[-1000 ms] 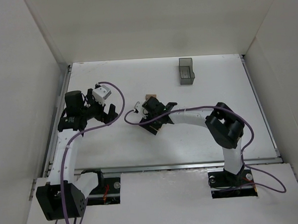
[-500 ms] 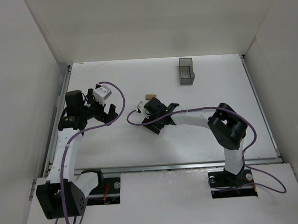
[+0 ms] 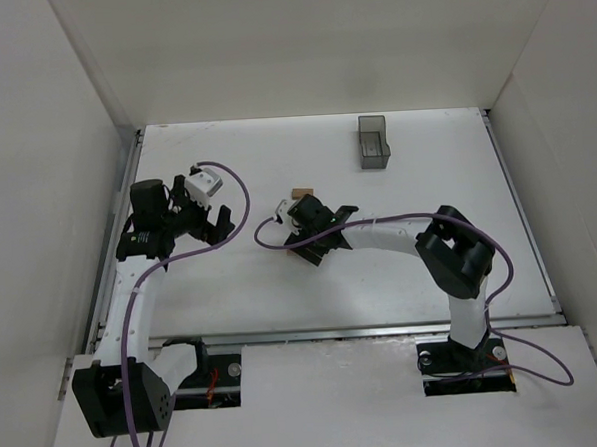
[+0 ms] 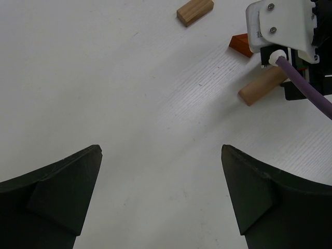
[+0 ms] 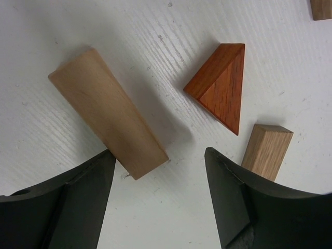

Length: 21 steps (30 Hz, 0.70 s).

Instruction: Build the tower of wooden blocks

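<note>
White table (image 3: 282,284), and your blocks are lying loose on it, unstacked.
Your left gripper (image 4: 161,199) is hovering over bare surface, fingers spread wide, holding nothing; the long pale block (image 5: 106,111) is lying flat, its near end just beside one finger of your right gripper (image 5: 158,202), whose jaws are standing apart, clamping nothing; the orange triangular piece (image 5: 220,83) and a short pale block (image 5: 267,148) are lying just beside each other; the grey bin (image 3: 373,141) is sitting well apart, far right.
</note>
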Tool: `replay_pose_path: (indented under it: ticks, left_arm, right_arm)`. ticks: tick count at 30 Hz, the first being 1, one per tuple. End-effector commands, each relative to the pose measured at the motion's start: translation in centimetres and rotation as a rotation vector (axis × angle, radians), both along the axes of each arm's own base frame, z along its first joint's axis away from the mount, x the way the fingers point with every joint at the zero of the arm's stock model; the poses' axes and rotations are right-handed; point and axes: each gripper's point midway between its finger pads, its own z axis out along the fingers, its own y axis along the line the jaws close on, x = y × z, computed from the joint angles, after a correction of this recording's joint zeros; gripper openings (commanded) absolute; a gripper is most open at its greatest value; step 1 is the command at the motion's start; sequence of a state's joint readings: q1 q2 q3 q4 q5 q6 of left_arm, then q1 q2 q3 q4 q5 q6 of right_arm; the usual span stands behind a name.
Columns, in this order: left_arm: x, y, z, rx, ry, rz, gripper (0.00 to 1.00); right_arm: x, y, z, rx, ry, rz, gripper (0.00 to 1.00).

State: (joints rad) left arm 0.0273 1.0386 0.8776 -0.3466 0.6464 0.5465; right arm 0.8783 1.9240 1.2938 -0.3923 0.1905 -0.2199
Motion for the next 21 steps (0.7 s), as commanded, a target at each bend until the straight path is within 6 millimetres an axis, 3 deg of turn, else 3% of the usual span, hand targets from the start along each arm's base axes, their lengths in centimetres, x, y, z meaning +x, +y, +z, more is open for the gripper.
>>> replay_pose_path:
  ticks: [1,2,8,11,12,14,15,16,17,19,21]
  left_arm:
    - [0.5,-0.3,2.0,-0.011,-0.074,-0.006,1.00]
    - [0.5,-0.3,2.0,-0.011,-0.074,-0.006,1.00]
    - [0.6,-0.1,1.9,-0.005,-0.073,0.001,1.00]
    - [0.5,-0.2,2.0,-0.015,-0.080,0.008,1.00]
    - [0.6,0.0,2.0,-0.010,-0.080,0.015,1.00]
    - [1.1,0.1,2.3,-0.041,-0.084,0.058,1.00]
    - [1.3,0.2,2.2,-0.061,-0.077,0.086,1.00]
    - [1.8,0.4,2.6,-0.086,-0.077,0.130,1.00]
    - [2.0,0.6,2.4,-0.145,-0.040,0.200,1.00]
    - [2.4,1.1,2.5,-0.143,-0.047,0.244,1.00]
    - [2.3,1.1,2.8,-0.144,-0.057,0.244,1.00]
  right_arm:
    - [1.5,0.9,3.0,0.050,-0.077,-0.023,0.75]
    - [1.3,1.1,2.9,0.059,-0.066,-0.014,0.75]
    - [1.1,3.0,8.6,0.208,-0.097,0.027,0.75]
    - [3.3,3.5,12.0,0.340,-0.104,-0.044,0.75]
    - [5.3,3.1,13.6,0.389,-0.121,-0.094,0.75]
    - [8.2,2.5,13.3,0.450,-0.083,-0.206,0.76]
    - [8.6,2.9,13.1,0.452,-0.063,-0.227,0.76]
    - [10.2,2.7,14.5,0.472,-0.061,-0.259,0.77]
    - [10.8,3.2,12.3,0.439,-0.023,-0.274,0.77]
    - [12.7,3.2,12.8,0.436,-0.048,-0.301,0.77]
    - [13.7,3.2,10.9,0.412,-0.029,-0.318,0.77]
